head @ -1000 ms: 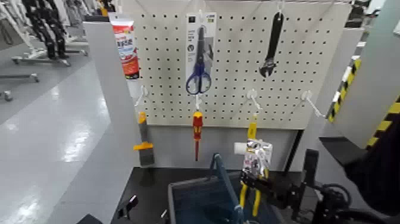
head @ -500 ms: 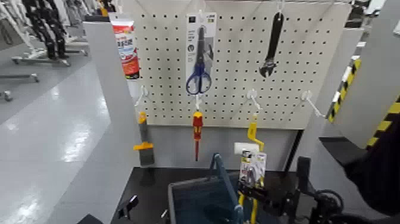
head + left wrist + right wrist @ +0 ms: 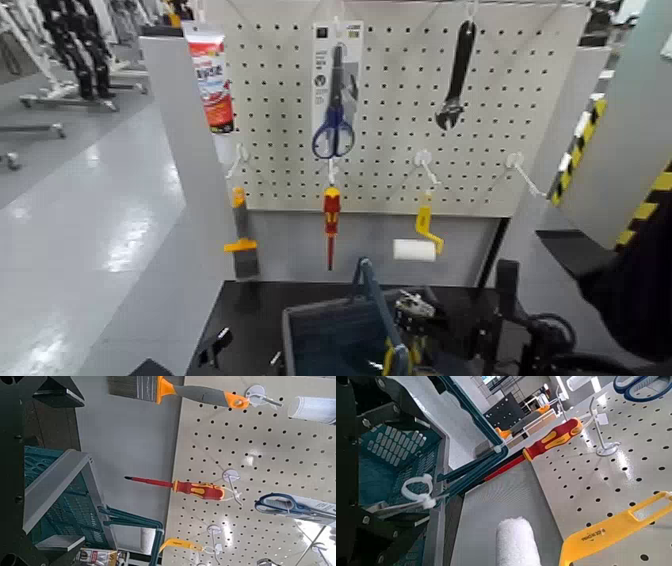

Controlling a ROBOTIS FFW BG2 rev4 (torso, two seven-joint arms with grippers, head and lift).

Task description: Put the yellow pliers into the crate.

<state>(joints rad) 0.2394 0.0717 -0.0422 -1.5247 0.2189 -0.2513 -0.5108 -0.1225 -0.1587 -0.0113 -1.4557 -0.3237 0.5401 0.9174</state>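
Note:
The yellow pliers (image 3: 413, 308) on their printed card lie tilted low over the right rim of the blue-grey crate (image 3: 325, 340), their yellow handles pointing down into it. My right gripper (image 3: 432, 318) is opening beside the crate's right wall. The card's edge also shows in the left wrist view (image 3: 99, 557) past the crate (image 3: 59, 495). In the right wrist view the crate's mesh wall (image 3: 391, 451) and hoop handle (image 3: 471, 465) lie close below. My left gripper (image 3: 214, 347) waits low at the crate's left.
Behind stands a white pegboard (image 3: 400, 120) with scissors (image 3: 333, 95), a black wrench (image 3: 457, 75), a red-and-yellow screwdriver (image 3: 331, 220), a yellow-handled paint roller (image 3: 418, 240) and a brush (image 3: 241, 250). Bare hooks (image 3: 520, 168) stick out at right.
My right gripper has carried the pliers down from upright before the pegboard to the crate's right rim. They now lie tilted low, and the paint roller behind them is uncovered.

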